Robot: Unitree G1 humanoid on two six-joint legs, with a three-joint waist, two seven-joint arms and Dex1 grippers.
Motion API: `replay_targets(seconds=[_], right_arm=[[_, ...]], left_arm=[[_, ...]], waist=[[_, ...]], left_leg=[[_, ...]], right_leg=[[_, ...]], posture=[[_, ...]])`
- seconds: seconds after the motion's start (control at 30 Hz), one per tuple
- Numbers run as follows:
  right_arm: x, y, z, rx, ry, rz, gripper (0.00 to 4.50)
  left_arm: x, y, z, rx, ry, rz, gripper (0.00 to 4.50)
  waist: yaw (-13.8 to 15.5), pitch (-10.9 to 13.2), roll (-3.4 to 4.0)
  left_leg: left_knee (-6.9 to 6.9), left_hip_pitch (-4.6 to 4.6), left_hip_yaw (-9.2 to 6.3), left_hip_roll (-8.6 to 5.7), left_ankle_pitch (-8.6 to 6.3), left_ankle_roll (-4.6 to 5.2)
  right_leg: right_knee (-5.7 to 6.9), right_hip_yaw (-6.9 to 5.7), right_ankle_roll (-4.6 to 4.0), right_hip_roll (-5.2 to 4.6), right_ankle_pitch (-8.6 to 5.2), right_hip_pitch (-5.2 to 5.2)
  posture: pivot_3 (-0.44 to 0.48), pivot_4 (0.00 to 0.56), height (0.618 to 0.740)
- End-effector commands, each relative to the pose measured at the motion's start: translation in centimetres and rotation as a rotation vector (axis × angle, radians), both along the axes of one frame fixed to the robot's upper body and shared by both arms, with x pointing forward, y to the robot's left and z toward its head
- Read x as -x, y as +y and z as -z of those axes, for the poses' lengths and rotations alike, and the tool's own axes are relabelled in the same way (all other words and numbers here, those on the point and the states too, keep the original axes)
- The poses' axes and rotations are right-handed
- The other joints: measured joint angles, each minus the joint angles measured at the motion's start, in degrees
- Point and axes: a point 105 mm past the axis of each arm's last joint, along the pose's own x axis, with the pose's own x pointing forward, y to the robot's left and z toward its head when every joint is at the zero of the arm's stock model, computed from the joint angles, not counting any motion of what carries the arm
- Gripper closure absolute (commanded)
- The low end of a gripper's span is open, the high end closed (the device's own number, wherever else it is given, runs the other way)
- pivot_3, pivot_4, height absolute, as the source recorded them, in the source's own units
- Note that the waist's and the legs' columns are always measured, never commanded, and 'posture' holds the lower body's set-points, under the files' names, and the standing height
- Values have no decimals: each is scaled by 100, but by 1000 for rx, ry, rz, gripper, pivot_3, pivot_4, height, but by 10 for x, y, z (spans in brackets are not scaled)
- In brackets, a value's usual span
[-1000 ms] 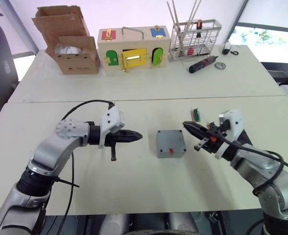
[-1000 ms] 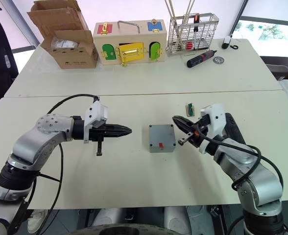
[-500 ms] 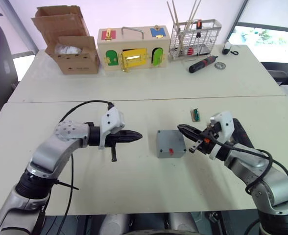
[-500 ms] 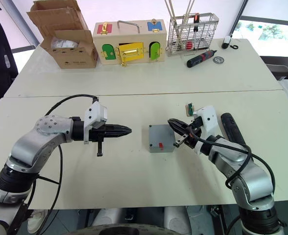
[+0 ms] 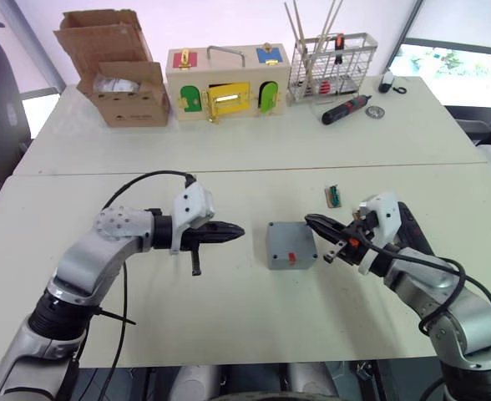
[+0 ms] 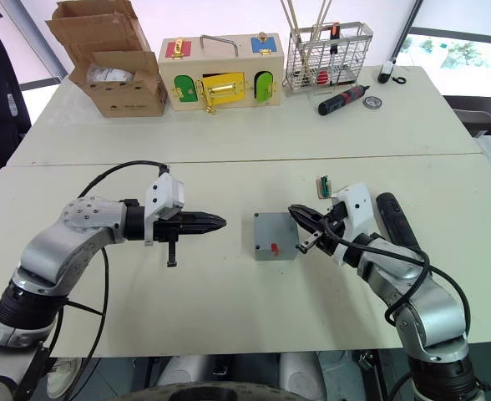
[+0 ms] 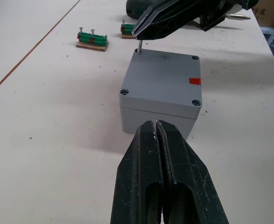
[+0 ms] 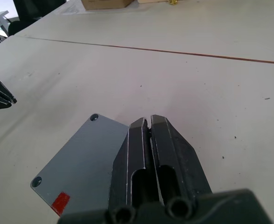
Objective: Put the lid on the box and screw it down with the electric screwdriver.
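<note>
The grey box (image 5: 291, 246) stands mid-table with the lid (image 7: 167, 74) seated on top; a small red mark sits near one top edge. Three lid corners show screw heads. At the far right corner a screw (image 7: 140, 45) stands upright, with my right gripper (image 5: 308, 220) shut on its top. My left gripper (image 5: 239, 231) hovers shut and empty a short way left of the box, pointing at it. The black electric screwdriver (image 6: 393, 219) lies on the table just beyond my right forearm.
A green screw holder (image 5: 335, 195) lies behind the box to the right. On the far table stand a cardboard box (image 5: 120, 71), a wooden latch box (image 5: 227, 83), a wire basket (image 5: 333, 63) and a small black-and-red screwdriver (image 5: 346, 109).
My right gripper has come down a little, and its tip now rests over the far right corner. The left gripper has stayed in place.
</note>
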Motion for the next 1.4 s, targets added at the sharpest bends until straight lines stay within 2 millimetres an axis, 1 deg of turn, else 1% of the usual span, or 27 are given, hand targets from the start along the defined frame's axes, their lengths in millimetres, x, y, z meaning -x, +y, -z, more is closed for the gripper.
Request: replay_targets(seconds=[0.03, 0.37, 0.67, 0.97, 1.07, 1.1, 1.17, 1.23, 1.27, 1.33, 1.37, 1.4], right_arm=[[-2, -6, -4, 7, -26, 23, 4451], [-2, -11, -7, -5, -30, 52, 4451], [0, -8, -1, -3, -14, 42, 4451], [-4, -1, 0, 6, -16, 12, 4451], [-5, 0, -2, 20, -21, 0, 3619], [-5, 0, -2, 23, -23, -4, 3199], [-4, 0, -6, 27, -28, -15, 2095], [-3, -2, -11, 37, -42, -18, 1166], [-3, -5, -16, 45, -53, -14, 835], [-3, -12, -26, 52, -73, -4, 353], [-5, -20, -38, 54, -94, 17, 120], [-7, -30, -49, 51, -109, 44, 33]], left_arm=[[3, -3, -7, 8, -42, 18, 4500], [3, -2, -6, 4, -40, 16, 4500], [3, -3, -5, 3, -41, 22, 4500], [3, -4, -4, 1, -42, 22, 4500], [2, -2, -4, 0, -43, 17, 4500], [2, -2, -4, 0, -43, 16, 4500], [2, -2, -4, 1, -44, 13, 4500], [1, -1, -5, 7, -45, 8, 4500], [-1, -2, -6, 15, -46, 6, 4500], [-3, -2, -10, 38, -45, 2, 4500], [-6, -3, -14, 60, -44, 2, 4500], [-7, -5, -19, 81, -43, 6, 4500]], waist=[[0, 0, 0], [2, 0, 0], [2, 0, 0], [0, 0, 0], [-4, 0, 0], [-2, 0, 0], [2, 0, 0], [2, 0, 0], [2, 0, 0], [4, 0, 0], [4, 0, 0], [5, 0, 0]], left_leg=[[0, 0, 0, 0, 0, 0], [0, 0, 0, 0, 0, 0], [0, 0, 0, 0, -1, 1], [0, 0, 0, 0, 0, 1], [0, 0, 0, 0, 0, 0], [0, 0, 0, 0, 0, 0], [0, 0, 0, 0, 0, -1], [0, 0, 0, 0, 0, 0], [0, 0, 0, 0, 0, 0], [0, 0, 0, 0, 0, 0], [1, 0, 0, 0, 0, 1], [1, 0, 0, 0, 0, 1]], right_leg=[[0, 0, 0, 0, 0, 0], [0, 0, 0, 0, 0, 0], [0, 0, 0, 0, 0, 0], [0, 0, 0, 1, 0, 0], [0, 0, 0, 1, 0, 0], [0, 0, 0, 1, 0, 0], [1, 0, 0, 1, 0, 0], [0, 0, 0, 1, 0, 0], [0, 0, 0, 1, 0, 0], [0, 0, 0, 1, 0, 0], [0, 0, 0, 1, 0, 0], [0, 0, 0, 1, 0, 1]], posture=[[0, 150, 737], [0, 150, 737], [0, 150, 737], [0, 150, 737], [0, 150, 737], [0, 150, 737], [0, 150, 737], [0, 150, 737], [0, 150, 737], [0, 150, 737], [0, 150, 737], [0, 150, 737]])
